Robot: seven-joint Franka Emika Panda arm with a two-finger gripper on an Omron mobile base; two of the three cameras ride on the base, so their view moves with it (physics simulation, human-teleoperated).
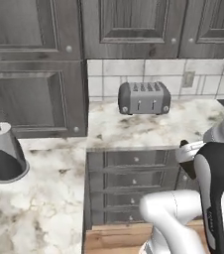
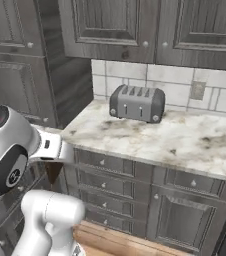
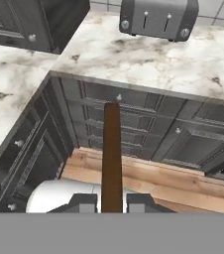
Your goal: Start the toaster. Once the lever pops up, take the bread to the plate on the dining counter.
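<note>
Held edge-on betw. the two dark finger tips at the bottom centre of the hand view is the bread (image 3: 112, 154), a thin brown slice running up the middle of the frame; the gripper (image 3: 111, 202) is closed tight on it, jaws pressed to both faces. Behind the slice, gray drawer fronts (image 3: 134, 116) w/ small round knobs are seen across the mid frame, and a strip of wood floor (image 3: 183, 181) is seen below them. White marble worktop (image 3: 148, 59) is spread across the upper part of the hand view, w/ the toaster (image 3: 158, 19) cut off by the top edge, upper centre-right, its two lever tabs and two round knobs facing the camera.

In the left base view the toaster (image 1: 143, 97) is placed upper centre, at the back of the worktop against the tiled wall (image 1: 203, 77), slots on top. A dark-and-white cone-shaped object (image 1: 4, 151) is seen at mid left on a second marble surface. The arm's white and dark links are seen lower right.

In the right base view the toaster (image 2: 137, 103) is seen upper centre, near the wall, under dark wood cabinets (image 2: 135, 25). No slice can be made out in its slots. The arm is seen at lower left.
</note>
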